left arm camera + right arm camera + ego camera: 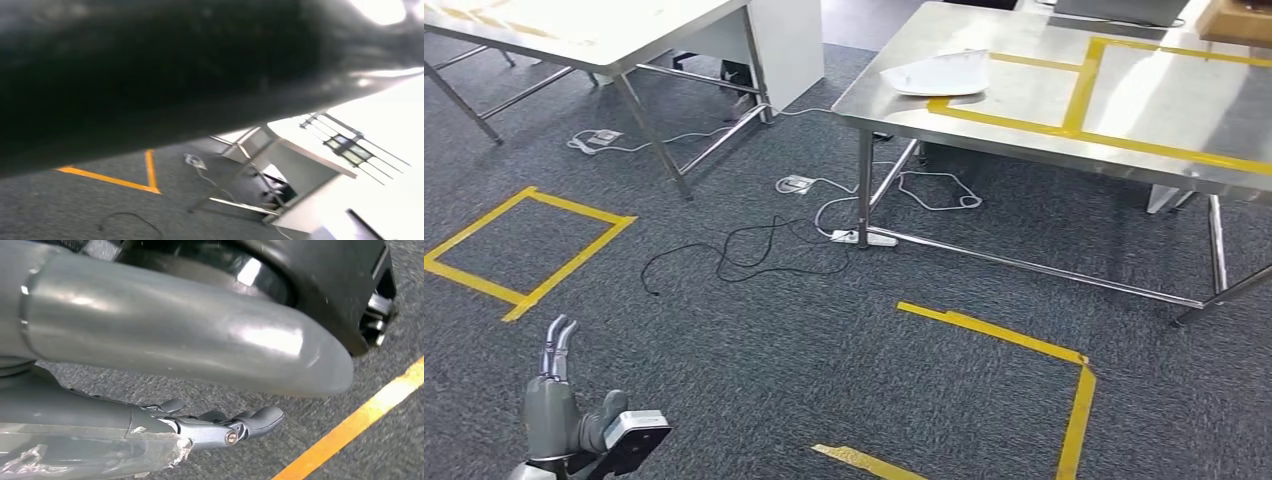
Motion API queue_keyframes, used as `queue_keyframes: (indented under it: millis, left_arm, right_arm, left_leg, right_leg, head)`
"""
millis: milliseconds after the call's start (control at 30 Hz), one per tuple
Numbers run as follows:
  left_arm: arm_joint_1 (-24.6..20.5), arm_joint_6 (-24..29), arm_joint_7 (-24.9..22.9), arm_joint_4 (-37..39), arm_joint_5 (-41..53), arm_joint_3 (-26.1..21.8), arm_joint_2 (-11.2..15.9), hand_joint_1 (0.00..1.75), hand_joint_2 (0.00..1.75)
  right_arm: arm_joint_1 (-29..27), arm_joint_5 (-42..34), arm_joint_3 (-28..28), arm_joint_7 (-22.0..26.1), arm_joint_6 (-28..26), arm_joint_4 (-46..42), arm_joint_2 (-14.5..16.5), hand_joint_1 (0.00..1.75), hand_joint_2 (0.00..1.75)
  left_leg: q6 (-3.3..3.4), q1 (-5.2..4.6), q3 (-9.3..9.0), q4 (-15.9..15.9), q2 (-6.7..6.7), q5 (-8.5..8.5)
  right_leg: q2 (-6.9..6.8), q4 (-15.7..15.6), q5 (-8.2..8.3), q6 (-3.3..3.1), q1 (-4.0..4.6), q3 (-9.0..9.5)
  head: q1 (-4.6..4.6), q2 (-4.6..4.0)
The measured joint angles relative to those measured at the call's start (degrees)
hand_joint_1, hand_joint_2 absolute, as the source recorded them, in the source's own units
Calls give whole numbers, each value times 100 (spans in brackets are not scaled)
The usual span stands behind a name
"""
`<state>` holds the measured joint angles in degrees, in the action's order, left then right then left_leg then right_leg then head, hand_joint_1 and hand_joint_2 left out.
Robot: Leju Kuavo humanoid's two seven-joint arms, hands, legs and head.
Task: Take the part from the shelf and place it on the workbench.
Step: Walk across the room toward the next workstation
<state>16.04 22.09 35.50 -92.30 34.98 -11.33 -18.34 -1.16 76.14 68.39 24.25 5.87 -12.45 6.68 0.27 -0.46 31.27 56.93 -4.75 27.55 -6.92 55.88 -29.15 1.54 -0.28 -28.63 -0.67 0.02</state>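
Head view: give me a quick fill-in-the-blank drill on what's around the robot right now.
1. The white part lies on the steel ____.
2. Yellow ____ marks out squares on the carpet.
3. The left robot hand hangs low and holds ____.
4. The power strip lies by a table ____.

Missing words: workbench; tape; nothing; leg

A steel bench [1024, 60] stands on grey carpet floor [754, 340], its top marked with yellow tape lines [1079, 95]. A white curved part [939, 75] lies on it near the front left corner. On the floor lie yellow tape squares [524, 245], a white power strip [864, 238] and loose black cable [734, 255].
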Motion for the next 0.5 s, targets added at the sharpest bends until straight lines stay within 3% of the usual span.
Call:
queue_keyframes:
  millis: [33,67,100,167,200,233,267,300,333,400,433,500]
  left_arm:
    - [11,-30,10,-12,2,-25,-8,0,0]
    - [22,-61,18,-26,9,-54,-18,0,0]
    - [27,-92,24,-43,22,-78,-29,0,0]
    - [30,-140,30,-72,62,-101,-45,0,0]
    - [30,-155,29,-77,80,-104,-47,0,0]
    - [30,-163,28,-78,93,-106,-48,0,0]
    - [31,-166,27,-78,101,-108,-48,0,0]
    - [32,-162,26,-77,102,-110,-48,0,0]
    - [32,-155,26,-77,103,-112,-48,0,0]
    - [32,-128,26,-77,103,-112,-49,0,0]
    - [32,-114,26,-77,102,-112,-49,0,0]
    - [37,-97,1,-77,75,-118,-48,0,0]
  right_arm:
    - [4,3,0,5,-5,-1,3,0,0]
    - [10,6,0,13,-8,-1,4,0,0]
    - [13,8,0,24,-9,-1,5,0,0]
    - [6,9,2,42,-6,-1,5,0,0]
    - [-5,9,4,46,-4,-1,5,0,0]
    - [-16,10,5,47,-1,-1,5,0,0]
    - [-25,11,7,46,2,-1,5,0,0]
    - [-31,12,9,43,4,-1,5,0,0]
    - [-35,13,11,36,6,-1,5,0,0]
    - [-37,15,16,8,1,-1,5,0,0]
    - [-36,17,19,-6,-4,-1,5,0,0]
    - [-37,29,31,-29,-20,-1,7,0,0]
  left_leg:
    - [42,6,15,-4,73,-14]
    - [79,16,23,-17,142,-32]
    - [119,30,30,-31,210,-54]
    - [180,52,51,-47,340,-89]
    - [199,51,68,-45,411,-99]
    - [208,45,80,-44,486,-107]
    - [211,40,87,-41,566,-114]
    - [209,37,87,-37,650,-121]
    - [203,36,82,-34,735,-126]
    - [173,28,79,-23,882,-137]
    - [149,24,93,-12,946,-146]
    - [81,29,143,2,1057,-176]
  right_leg:
    - [-57,-5,-9,25,-3,11]
    - [-10,18,-47,57,-11,4]
    - [131,131,-146,85,-23,-39]
    - [515,737,-515,125,-41,-311]
    - [628,1168,-720,128,-43,-508]
    - [666,1533,-852,128,-42,-684]
    - [680,1726,-873,123,-40,-784]
    - [689,1671,-766,112,-39,-769]
    - [713,1386,-562,97,-40,-643]
    - [920,541,-157,57,-53,-257]
    - [1022,233,-65,42,-60,-117]
    - [1096,29,-64,15,-56,-16]
  head:
    - [2,0]
    - [-1,0]
    - [-11,0]
    - [-35,0]
    - [-42,0]
    - [-42,0]
    - [-43,0]
    - [-45,0]
    - [-45,0]
    - [-47,0]
    - [-45,0]
    - [-40,0]
